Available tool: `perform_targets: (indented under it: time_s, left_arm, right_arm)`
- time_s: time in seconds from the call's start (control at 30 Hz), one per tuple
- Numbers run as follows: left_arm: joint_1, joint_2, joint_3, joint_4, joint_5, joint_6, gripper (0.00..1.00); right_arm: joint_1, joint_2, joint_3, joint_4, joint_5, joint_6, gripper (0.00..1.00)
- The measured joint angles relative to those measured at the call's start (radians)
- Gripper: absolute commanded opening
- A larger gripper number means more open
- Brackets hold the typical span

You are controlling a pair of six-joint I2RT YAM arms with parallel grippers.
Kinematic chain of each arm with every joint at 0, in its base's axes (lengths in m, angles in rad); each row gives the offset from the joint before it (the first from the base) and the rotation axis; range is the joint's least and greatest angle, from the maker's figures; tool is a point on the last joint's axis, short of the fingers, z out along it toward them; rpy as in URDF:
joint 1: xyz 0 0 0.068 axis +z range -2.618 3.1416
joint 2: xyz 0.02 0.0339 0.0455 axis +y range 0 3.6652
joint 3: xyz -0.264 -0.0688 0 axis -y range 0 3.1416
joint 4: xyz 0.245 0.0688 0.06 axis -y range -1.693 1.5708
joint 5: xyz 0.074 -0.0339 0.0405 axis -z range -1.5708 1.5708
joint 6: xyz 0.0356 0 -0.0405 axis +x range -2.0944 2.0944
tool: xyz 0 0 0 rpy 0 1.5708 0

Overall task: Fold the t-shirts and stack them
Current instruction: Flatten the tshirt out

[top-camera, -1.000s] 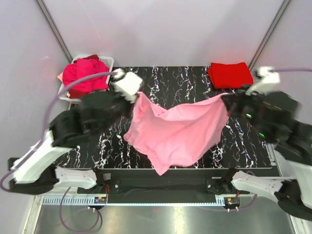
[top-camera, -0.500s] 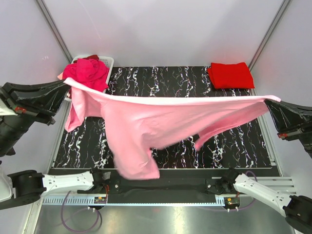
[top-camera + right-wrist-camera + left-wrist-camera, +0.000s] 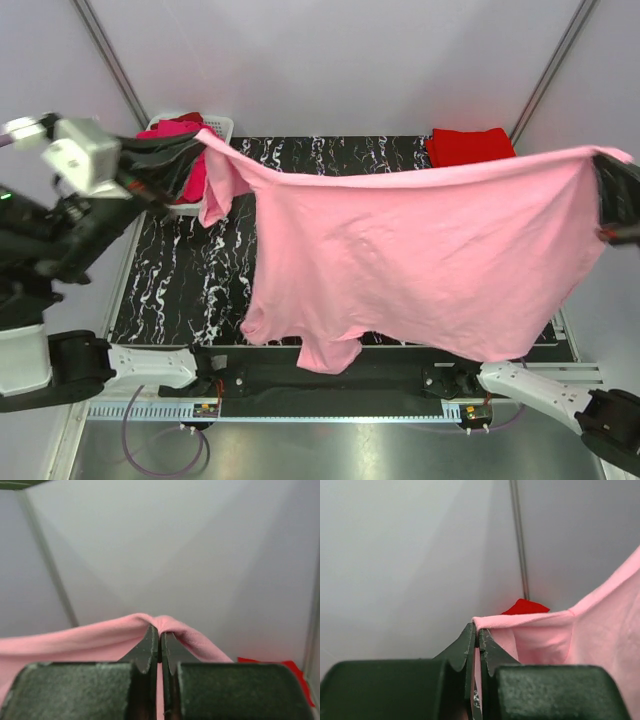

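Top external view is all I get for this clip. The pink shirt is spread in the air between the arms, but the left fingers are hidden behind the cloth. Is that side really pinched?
Observer: Yes. The left wrist view shows the left gripper shut on the hemmed edge of the pink shirt, with a strip of cloth running down between the closed jaws.
Operator: And the right side? It's cut off at the edge of my frame.
Observer: The right wrist view shows the right gripper shut on the shirt too. The edge folds over the top of the closed jaws and falls away on both sides.
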Motion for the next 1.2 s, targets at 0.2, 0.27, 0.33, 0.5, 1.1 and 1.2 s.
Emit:
perform_targets:
  time_s: [0.2, 0.27, 0.33, 0.5, 1.1, 1.2]
  left_arm:
    - [0.179, 0.208, -0.049, 0.026, -0.037, -0.016, 0.02]
    - [0.316, 0.349, -0.064, 0.024, 0.011, -0.056, 0.04]
    - [0.419, 0.538, 0.001, -0.017, 0.045, -0.09, 0.09]
    - [0.599, 1.133, 0.278, -0.06, 0.086, -0.236, 0.99]
    - [0.633, 0.485, -0.492, 0.064, 0.114, -0.537, 0.9]
    - [0.626, 0.415, -0.7, 0.142, 0.119, -0.598, 0.9]
  right_arm:
    - [-0.1, 0.274, -0.243, 0.067, 0.264, -0.006, 0.0]
    - [-0.278, 0.453, -0.298, 0.045, 0.159, 0.06, 0.0]
    - [-0.454, 0.67, -0.301, 0.014, 0.067, 0.137, 0.05]
    - [-0.747, 1.386, 0.274, -0.314, -0.157, 0.339, 0.65]
    - [-0.665, 0.652, -0.445, -0.16, -0.451, 0.505, 1.0]
    - [-0.66, 0.575, -0.666, -0.103, -0.474, 0.539, 1.0]
